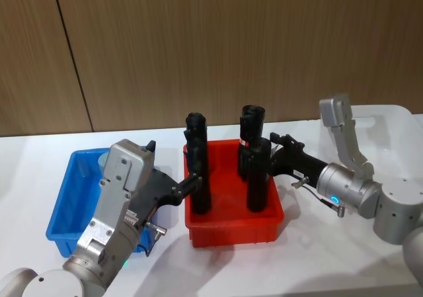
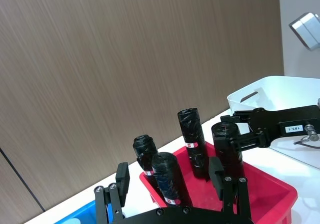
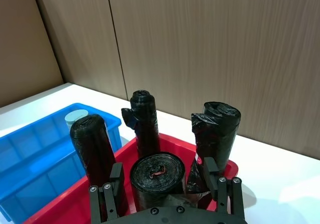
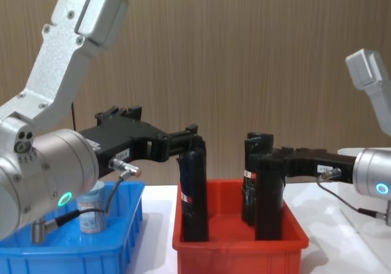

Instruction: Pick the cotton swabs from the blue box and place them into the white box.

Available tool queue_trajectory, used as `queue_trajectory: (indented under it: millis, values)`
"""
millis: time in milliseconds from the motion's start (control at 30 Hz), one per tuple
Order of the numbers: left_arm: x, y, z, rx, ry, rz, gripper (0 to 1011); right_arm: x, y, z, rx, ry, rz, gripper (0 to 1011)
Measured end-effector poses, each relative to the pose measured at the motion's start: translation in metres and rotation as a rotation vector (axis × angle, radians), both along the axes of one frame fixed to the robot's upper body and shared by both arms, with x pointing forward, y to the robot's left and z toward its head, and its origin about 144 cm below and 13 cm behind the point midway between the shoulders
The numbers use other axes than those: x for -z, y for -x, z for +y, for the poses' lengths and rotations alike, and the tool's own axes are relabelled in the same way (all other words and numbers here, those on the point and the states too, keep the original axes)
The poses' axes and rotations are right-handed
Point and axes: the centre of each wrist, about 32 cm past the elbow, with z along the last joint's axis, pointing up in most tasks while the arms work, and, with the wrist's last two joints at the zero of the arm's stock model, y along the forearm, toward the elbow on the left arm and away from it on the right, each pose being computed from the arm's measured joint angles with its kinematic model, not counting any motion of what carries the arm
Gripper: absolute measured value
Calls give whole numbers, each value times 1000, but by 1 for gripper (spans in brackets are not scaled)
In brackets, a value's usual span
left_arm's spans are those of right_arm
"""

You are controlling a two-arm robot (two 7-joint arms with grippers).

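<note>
Grippers hovered at black rolls (image 1: pixel 198 171) in the red bin (image 1: pixel 234 227).
We saw left gripper (image 1: pixel 192 181) and right gripper (image 1: pixel 274 145) jaws apart; cotton swabs (image 4: pixel 91 210) sat at 9 o'clock in the blue box (image 1: pixel 63 208).

Four upright black rolls (image 1: pixel 200 178) in a red bin (image 1: pixel 234 229) — white table (image 1: pixel 218 267), wood-panelled wall (image 1: pixel 211 45) behind
</note>
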Motion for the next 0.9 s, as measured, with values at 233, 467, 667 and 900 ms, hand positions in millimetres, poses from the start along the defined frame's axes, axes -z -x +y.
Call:
queue_trajectory:
  millis: [233,467,667,900]
  values:
    - [0,0,0,0,0,0,1004,2,-4,2,-6,7,7,1001]
    - [0,0,0,0,0,0,1004,4,-7,4,-12,12,7,864]
    - [0,0,0,0,0,0,1004,5,-9,5,-16,14,6,685]
    - [0,0,0,0,0,0,1004,5,-10,5,-17,14,4,547]
